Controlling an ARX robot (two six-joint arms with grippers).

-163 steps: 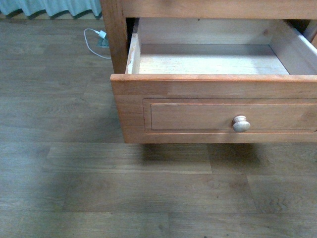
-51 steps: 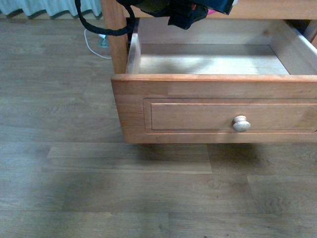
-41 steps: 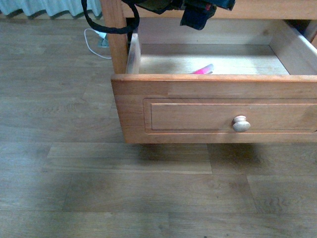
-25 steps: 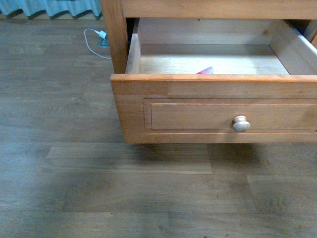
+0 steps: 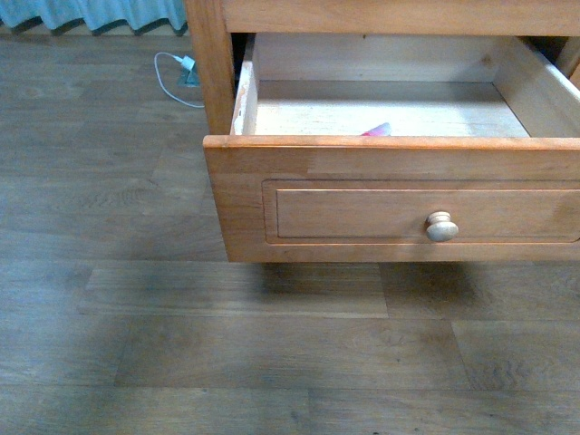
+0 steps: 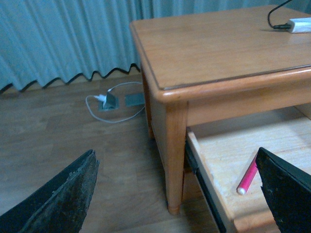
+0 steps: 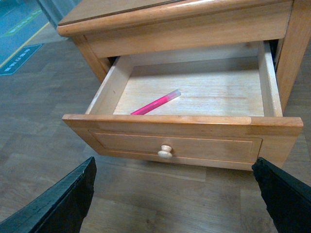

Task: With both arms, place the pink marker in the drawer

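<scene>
The orange-brown wooden drawer (image 5: 381,208) stands pulled open, with a recessed panel front and a round pale knob (image 5: 441,226). The pink marker (image 7: 155,102) lies on its pale wood floor; in the front view only its tip (image 5: 377,130) shows above the front edge. It also shows in the left wrist view (image 6: 248,175). My left gripper (image 6: 177,194) is open and empty, above the cabinet's left front leg. My right gripper (image 7: 175,194) is open and empty, out in front of the drawer (image 7: 184,141) above the floor. Neither arm shows in the front view.
The drawer belongs to a wooden side table (image 6: 218,53) with a white power strip (image 6: 300,24) and black cable on top. A white cable and floor socket (image 6: 109,101) lie on the wooden floor by teal curtains (image 6: 63,39).
A black arm was over the drawer earlier; the pink marker dropped into the drawer and the arm drew up out of the front view. The marker now lies still.
</scene>
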